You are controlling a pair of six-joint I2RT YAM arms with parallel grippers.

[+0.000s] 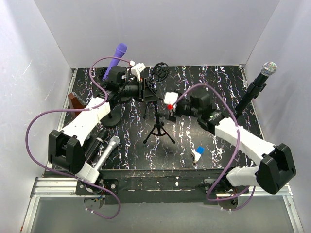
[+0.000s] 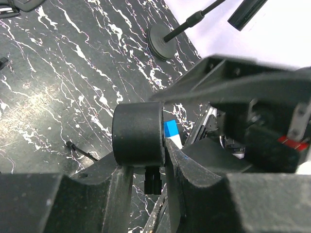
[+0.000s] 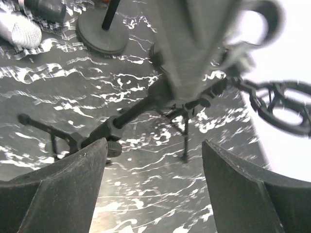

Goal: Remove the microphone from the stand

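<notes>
Right wrist: left gripper blurred, cropped

Black desk (image 1: 194,133) veined with white across the middle of the frame. Plain white walls (image 1: 160,29) closing in at left, top and right. Aluminium rail (image 1: 160,191) along the lower edge, grey floor (image 1: 160,216) beneath. Soft, even light.

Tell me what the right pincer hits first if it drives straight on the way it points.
Most likely the left gripper: in the right wrist view its blurred shape lies dead ahead of the right pincer, between its open jaws. Depth is unclear, but nothing shows nearer.
</notes>
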